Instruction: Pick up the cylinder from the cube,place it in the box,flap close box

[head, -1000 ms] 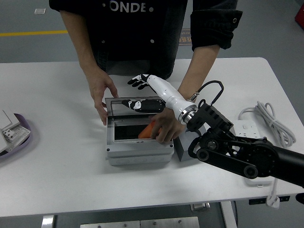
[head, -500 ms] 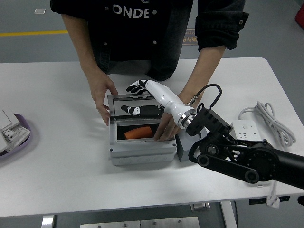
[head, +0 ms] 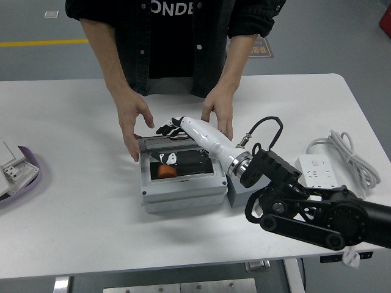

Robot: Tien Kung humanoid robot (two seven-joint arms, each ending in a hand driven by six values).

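Note:
The grey box (head: 182, 190) stands mid-table. Its dark clear lid (head: 186, 160) still stands open at the back of the opening. The orange cylinder (head: 165, 173) lies inside at the left and shows through the open top. My right hand (head: 171, 127), on a white forearm, rests on the lid's far edge with its black fingers spread and holds nothing. The grey cube (head: 241, 196) stands against the box's right side with nothing on top. A person at the far side has one hand (head: 131, 122) at the box's far left corner and the other (head: 219, 111) just behind the box, right of my hand.
A white power strip (head: 313, 170) with a coiled cable (head: 351, 157) lies at the right. A purple tray (head: 18, 180) with white parts sits at the left edge. My black right arm (head: 311, 210) crosses the table's right front.
The person's hand has left the box, leaving the cylinder inside, and now rests behind it. The lid still stands open with my right hand on it.

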